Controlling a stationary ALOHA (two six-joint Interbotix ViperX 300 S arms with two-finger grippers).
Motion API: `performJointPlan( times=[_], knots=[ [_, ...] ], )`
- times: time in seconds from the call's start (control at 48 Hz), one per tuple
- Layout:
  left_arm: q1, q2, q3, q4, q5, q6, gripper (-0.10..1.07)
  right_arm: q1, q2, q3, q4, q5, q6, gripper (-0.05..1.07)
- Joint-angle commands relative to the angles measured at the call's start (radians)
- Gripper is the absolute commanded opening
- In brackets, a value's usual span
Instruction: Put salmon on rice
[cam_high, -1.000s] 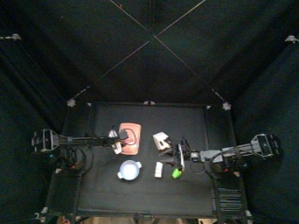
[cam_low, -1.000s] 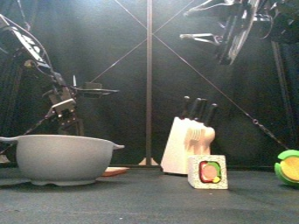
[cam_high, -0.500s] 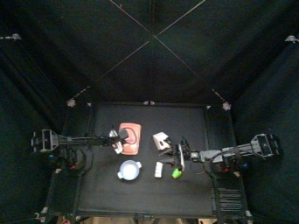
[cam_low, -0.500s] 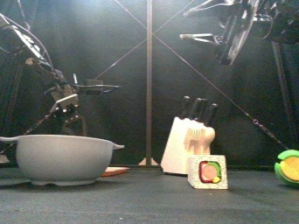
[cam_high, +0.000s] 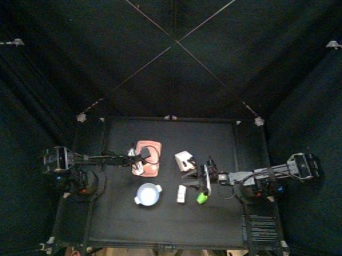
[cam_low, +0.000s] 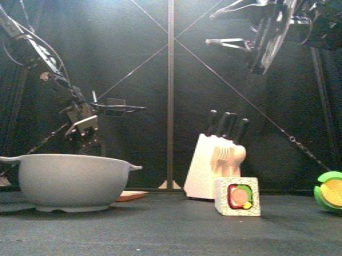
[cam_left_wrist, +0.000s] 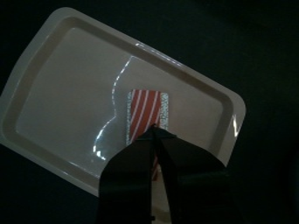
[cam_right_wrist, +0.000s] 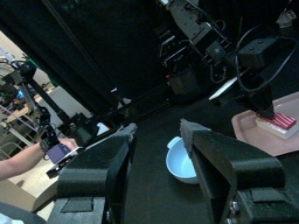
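Note:
The salmon (cam_left_wrist: 146, 108), a small orange-red strip with white stripes, lies in a pale tray (cam_left_wrist: 70, 79) on what looks like a white block of rice (cam_right_wrist: 284, 129). My left gripper (cam_left_wrist: 152, 136) hangs tilted over the strip's near end. Its jaws are drawn close together against the strip, and a red sliver shows in the gap between them. From above, this gripper (cam_high: 135, 158) sits at the left edge of the tray (cam_high: 151, 150). My right gripper (cam_right_wrist: 156, 131) hangs open and holds nothing, right of the table's middle (cam_high: 202, 182).
A blue-white bowl (cam_high: 147, 195) stands in front of the tray and fills the front view's left. A knife block (cam_low: 219, 160), a sushi roll piece (cam_low: 238, 195) and a green-yellow toy (cam_low: 329, 188) stand in the middle and to the right.
My left gripper's jaws have closed from wide open onto the salmon. The left arm has shifted slightly toward the table's middle. The right arm has stayed still.

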Motion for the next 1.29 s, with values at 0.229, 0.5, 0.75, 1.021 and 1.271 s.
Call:
performJointPlan(
  times=[0.229,0.5,0.75,1.021,1.271],
  knots=[
    [0.006,0.021,-0.011,-0.008,-0.005,-0.002,0.48,0.000,-0.012,-0.011,0.000,-0.008,0.000,0.82],
    [0.000,-0.095,-0.009,-0.008,-0.002,-0.003,0.48,0.000,-0.012,-0.009,0.000,-0.008,0.000,0.82],
    [-0.012,-0.158,0.006,-0.006,-0.003,-0.003,0.48,0.002,-0.011,-0.009,0.000,-0.008,0.000,0.82],
    [-0.015,-0.158,0.023,-0.005,-0.005,-0.002,0.48,0.002,-0.011,-0.008,0.002,-0.009,0.000,0.82],
    [-0.018,-0.161,0.032,-0.008,-0.006,-0.002,0.50,0.005,-0.011,-0.005,0.003,-0.008,0.000,0.82]
  ],
)
